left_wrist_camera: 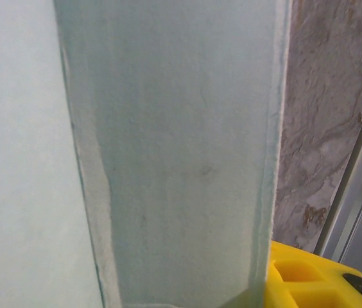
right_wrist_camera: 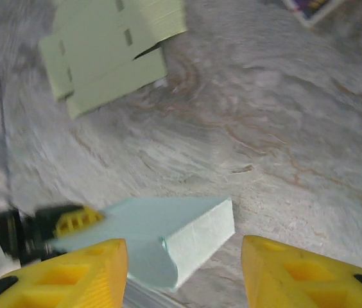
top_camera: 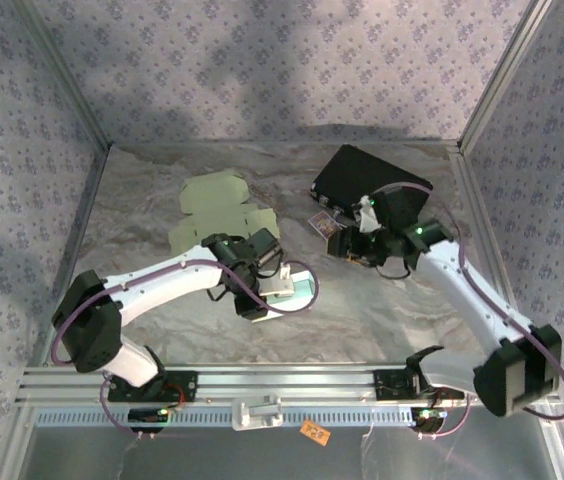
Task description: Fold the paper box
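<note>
Firstly, the things around: on the grey marbled table (top_camera: 162,300) a pile of pale green flat cardboard sheets (top_camera: 217,205) lies left of centre in the top view. A black case (top_camera: 367,180) stands at the upper right. A small coloured card (top_camera: 322,225) is just beside the lower left corner of the case, and an orange tag (top_camera: 314,432) lies near the bottom edge.

The paper box (top_camera: 297,287), pale blue, is at the middle of the top view, and the left gripper (top_camera: 262,285) covers its left part there. The right gripper (top_camera: 347,248) hangs to the upper right of the box, apart from it, in front of the case.

The right wrist view gives the shape of the box better: a low wedge with one closed short wall and a curled flap at the lower middle of the frame. The sheets are at the upper left there and the card at the upper right corner.

In the left wrist view one panel of the box is very close and hides nearly all. One yellow finger (left_wrist_camera: 296,279) is at the lower right, touching the panel's edge, with a metal bar (left_wrist_camera: 361,192) on the right.

The left jaws pinch the left end of the box. The right jaws are spread wide. The box appears between the two yellow fingers (right_wrist_camera: 72,269) but beyond their tips, and I see no touch.
</note>
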You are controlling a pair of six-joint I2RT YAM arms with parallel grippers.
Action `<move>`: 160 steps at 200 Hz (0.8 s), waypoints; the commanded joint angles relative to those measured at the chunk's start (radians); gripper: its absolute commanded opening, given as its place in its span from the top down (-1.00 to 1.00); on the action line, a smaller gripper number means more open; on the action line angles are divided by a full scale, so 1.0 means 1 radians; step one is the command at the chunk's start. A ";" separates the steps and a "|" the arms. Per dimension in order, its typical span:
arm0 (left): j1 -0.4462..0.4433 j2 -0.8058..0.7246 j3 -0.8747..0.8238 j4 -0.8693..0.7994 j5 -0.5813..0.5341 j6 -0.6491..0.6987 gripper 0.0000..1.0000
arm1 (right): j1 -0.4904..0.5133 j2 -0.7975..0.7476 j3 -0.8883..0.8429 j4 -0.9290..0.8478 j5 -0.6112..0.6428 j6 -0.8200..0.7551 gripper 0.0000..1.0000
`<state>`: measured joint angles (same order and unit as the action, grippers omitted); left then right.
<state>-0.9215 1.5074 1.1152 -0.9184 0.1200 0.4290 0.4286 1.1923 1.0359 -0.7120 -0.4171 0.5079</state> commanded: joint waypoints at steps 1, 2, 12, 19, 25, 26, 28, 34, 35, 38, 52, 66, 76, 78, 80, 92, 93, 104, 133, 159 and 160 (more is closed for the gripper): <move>0.015 0.022 0.025 -0.066 0.027 0.019 0.25 | 0.075 -0.031 -0.049 0.059 0.097 -0.278 -0.02; 0.016 0.023 0.026 -0.067 0.028 0.021 0.25 | 0.079 -0.032 -0.049 0.057 0.098 -0.284 -0.02; 0.022 0.035 0.034 -0.074 0.031 0.029 0.25 | 0.119 -0.028 -0.048 0.036 0.123 -0.336 -0.03; 0.028 0.043 0.037 -0.074 0.033 0.035 0.25 | 0.143 -0.023 -0.049 0.023 0.140 -0.367 -0.02; 0.032 0.046 0.037 -0.074 0.036 0.039 0.25 | 0.164 -0.018 -0.048 0.018 0.162 -0.387 -0.02; 0.032 0.047 0.037 -0.073 0.036 0.039 0.25 | 0.166 -0.017 -0.048 0.019 0.166 -0.391 -0.02; 0.034 0.048 0.035 -0.070 0.038 0.040 0.25 | 0.174 -0.014 -0.048 0.019 0.170 -0.396 -0.02; 0.037 0.052 0.034 -0.068 0.040 0.043 0.25 | 0.189 -0.005 -0.045 0.019 0.175 -0.410 -0.02; 0.037 0.053 0.036 -0.067 0.040 0.044 0.25 | 0.190 -0.003 -0.044 0.019 0.175 -0.413 -0.02; 0.040 0.054 0.036 -0.065 0.040 0.046 0.25 | 0.196 0.003 -0.042 0.019 0.173 -0.421 -0.02; 0.047 0.061 0.039 -0.061 0.044 0.048 0.25 | 0.222 0.038 -0.016 0.019 0.158 -0.452 -0.02; 0.057 0.068 0.041 -0.056 0.052 0.052 0.25 | 0.249 0.072 0.006 0.018 0.146 -0.474 0.00; 0.064 0.073 0.040 -0.056 0.053 0.056 0.25 | 0.268 0.093 0.018 0.017 0.157 -0.477 0.01; 0.064 0.073 0.040 -0.056 0.053 0.057 0.25 | 0.271 0.097 0.018 0.017 0.160 -0.476 0.01; 0.065 0.074 0.041 -0.055 0.053 0.057 0.24 | 0.273 0.100 0.018 0.017 0.165 -0.477 0.02; 0.067 0.072 0.041 -0.050 0.054 0.060 0.24 | 0.278 0.119 0.019 0.019 0.170 -0.476 0.03; 0.067 0.072 0.041 -0.050 0.053 0.059 0.24 | 0.278 0.120 0.019 0.019 0.171 -0.477 0.03; 0.067 0.070 0.041 -0.045 0.052 0.059 0.24 | 0.277 0.135 0.025 0.022 0.173 -0.476 0.06; 0.067 0.073 0.045 -0.043 0.052 0.057 0.23 | 0.279 0.163 0.061 0.006 0.179 -0.480 0.21; 0.067 0.077 0.051 -0.043 0.052 0.059 0.23 | 0.280 0.179 0.074 -0.007 0.197 -0.488 0.31; 0.068 0.077 0.051 -0.043 0.052 0.060 0.23 | 0.280 0.181 0.075 -0.008 0.198 -0.488 0.32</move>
<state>-0.8589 1.5673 1.1347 -0.9409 0.1654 0.4713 0.7040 1.3579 1.0725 -0.6880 -0.2489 0.0467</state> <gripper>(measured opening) 0.394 0.359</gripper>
